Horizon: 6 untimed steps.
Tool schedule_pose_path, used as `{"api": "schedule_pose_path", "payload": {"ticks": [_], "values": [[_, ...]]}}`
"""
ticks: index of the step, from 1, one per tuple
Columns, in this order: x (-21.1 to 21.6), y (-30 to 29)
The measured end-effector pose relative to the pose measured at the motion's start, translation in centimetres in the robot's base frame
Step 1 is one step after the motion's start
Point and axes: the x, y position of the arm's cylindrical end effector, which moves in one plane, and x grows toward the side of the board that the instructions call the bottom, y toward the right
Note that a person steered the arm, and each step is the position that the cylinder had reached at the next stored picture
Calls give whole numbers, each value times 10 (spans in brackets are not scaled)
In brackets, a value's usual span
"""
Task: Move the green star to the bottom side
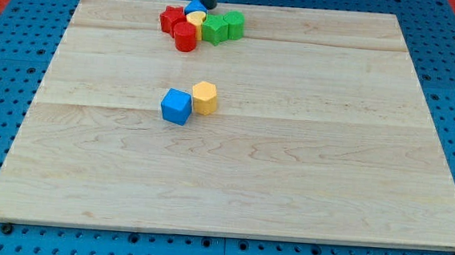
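Observation:
The green star (213,30) lies in a tight cluster near the view's top edge of the wooden board (289,164). Touching it are a green cylinder (235,23) on its right, a small yellow block (196,19) on its left and a red cylinder (185,38) at its lower left. A red star (171,17) and a blue block (195,9) are also in the cluster. My tip (207,7) stands just above the cluster, next to the blue block and a little above the green star.
A blue cube (176,106) and a yellow hexagonal block (205,98) sit touching each other near the board's middle, left of centre. A blue perforated surface (5,88) surrounds the board.

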Motion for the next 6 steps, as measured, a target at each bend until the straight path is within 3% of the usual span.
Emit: {"api": "schedule_pose_path", "payload": {"ticks": [1,2,5,6], "values": [[7,-58],[7,-65],[33,80],[44,77]]}}
